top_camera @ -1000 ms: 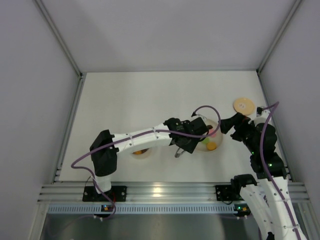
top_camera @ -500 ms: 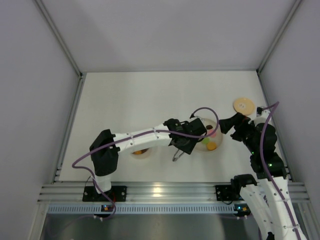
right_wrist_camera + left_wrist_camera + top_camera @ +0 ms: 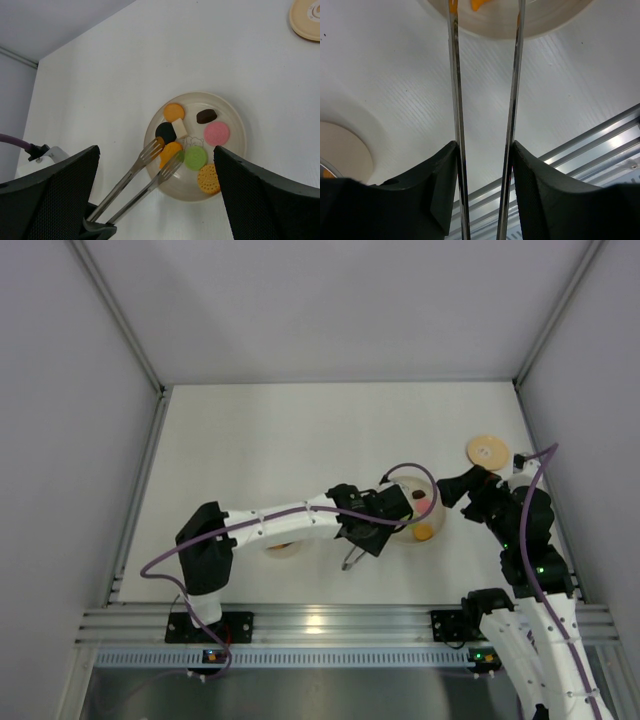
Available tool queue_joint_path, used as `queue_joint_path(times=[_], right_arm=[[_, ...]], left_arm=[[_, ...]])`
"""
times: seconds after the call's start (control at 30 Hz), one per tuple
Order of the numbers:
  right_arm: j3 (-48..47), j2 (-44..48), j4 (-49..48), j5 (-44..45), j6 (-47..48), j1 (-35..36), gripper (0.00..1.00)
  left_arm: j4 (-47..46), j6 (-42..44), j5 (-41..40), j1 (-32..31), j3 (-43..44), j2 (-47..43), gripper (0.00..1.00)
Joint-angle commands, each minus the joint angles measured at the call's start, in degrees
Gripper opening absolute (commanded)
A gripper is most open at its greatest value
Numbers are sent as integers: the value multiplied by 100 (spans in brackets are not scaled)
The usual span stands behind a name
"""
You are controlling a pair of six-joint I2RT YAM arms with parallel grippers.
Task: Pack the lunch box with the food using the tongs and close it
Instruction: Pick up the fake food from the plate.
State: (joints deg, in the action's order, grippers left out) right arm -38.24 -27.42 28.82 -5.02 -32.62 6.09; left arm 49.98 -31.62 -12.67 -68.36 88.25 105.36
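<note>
**Overhead and wrist views.** The left claw (image 3: 484,150) pinches the tongs (image 3: 142,177) partway along their length. One finger (image 3: 440,192) presses on the outer face of each thin arm, and the two arms stand apart between the fingers. The plate (image 3: 235,122) lies right of the centre of the worktop (image 3: 250,440), toward its near edge. The tongs reach over the rim of the plate, and their forked tips sit on either side of an orange piece (image 3: 172,149); whether they touch it cannot be told. The food (image 3: 195,157) on the plate also includes an orange disc (image 3: 174,111), a black piece (image 3: 164,131), a white block (image 3: 179,128), a dark brown piece (image 3: 206,116), a pink disc (image 3: 216,133), a green disc and a tan biscuit (image 3: 209,179). The lunch box (image 3: 285,548) stands uncovered by the near edge, left of the plate and well apart from it. It is largely hidden under the left arm (image 3: 290,515). Its lid (image 3: 487,451) lies flat beside the right edge, beyond the plate and apart from it. The right claw (image 3: 455,488) hangs at the right side of the plate with its fingers spread wide, gripping nothing.
</note>
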Motion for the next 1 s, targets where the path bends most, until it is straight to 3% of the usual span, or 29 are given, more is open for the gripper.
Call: queue_joint_path(times=[0.0,0.53,0.97], right_arm=[[27,79,-43,36,-7,-73,95],[53,70,-52,45,1,-73,95],[-87,53,10,71,45,-73,95]], left_arm=[[-14,-81,-60,-55,52,-420,50],[-5,-38,-140,-64,113,-183,50],[232,15,-236,-64,544,-279,34]])
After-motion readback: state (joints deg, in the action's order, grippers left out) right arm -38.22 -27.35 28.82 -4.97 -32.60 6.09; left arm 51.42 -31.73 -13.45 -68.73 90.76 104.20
